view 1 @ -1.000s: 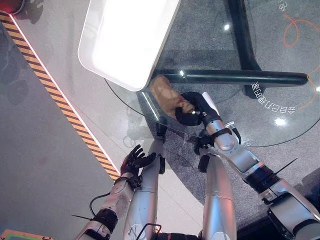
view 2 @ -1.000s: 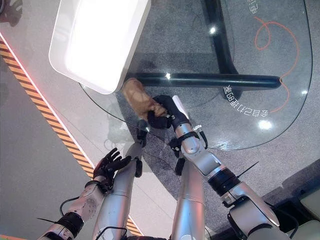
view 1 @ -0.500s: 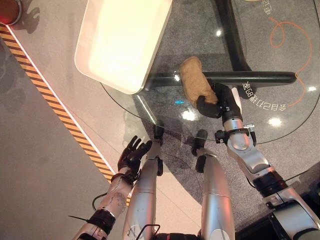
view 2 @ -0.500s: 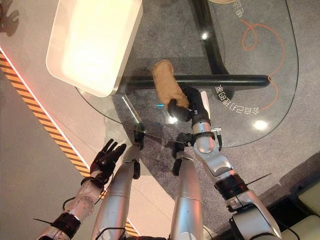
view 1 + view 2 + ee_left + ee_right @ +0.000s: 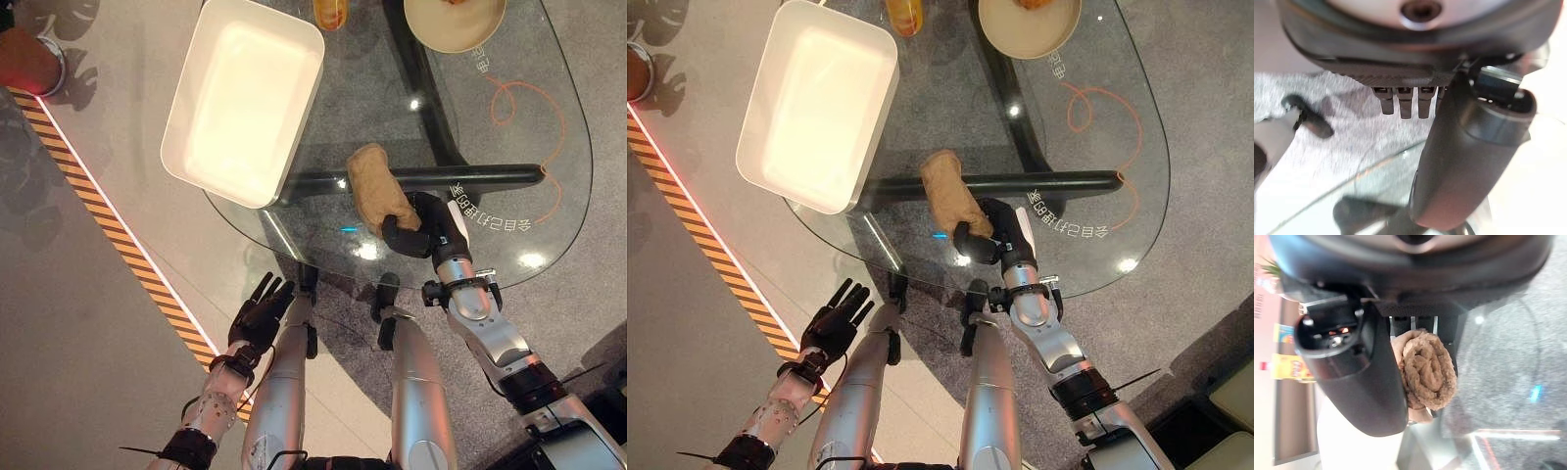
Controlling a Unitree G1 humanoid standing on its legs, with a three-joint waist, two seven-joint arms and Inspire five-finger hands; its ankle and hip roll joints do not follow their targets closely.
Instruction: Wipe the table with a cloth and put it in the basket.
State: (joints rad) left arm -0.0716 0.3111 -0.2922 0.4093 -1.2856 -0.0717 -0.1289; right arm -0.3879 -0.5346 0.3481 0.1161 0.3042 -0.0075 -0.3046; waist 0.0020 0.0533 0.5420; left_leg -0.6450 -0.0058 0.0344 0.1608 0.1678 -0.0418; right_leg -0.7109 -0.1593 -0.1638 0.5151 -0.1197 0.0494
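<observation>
A rolled tan terry cloth [image 5: 377, 188] is pinched in the curled right hand [image 5: 419, 231] above the clear glass worktop [image 5: 549, 127], seemingly long axis toward the white rectangular basket [image 5: 186, 108] lying leftward.

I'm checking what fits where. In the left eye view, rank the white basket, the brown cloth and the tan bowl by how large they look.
1. white basket
2. tan bowl, though the picture's edge cuts it off
3. brown cloth, partly inside the right hand
</observation>
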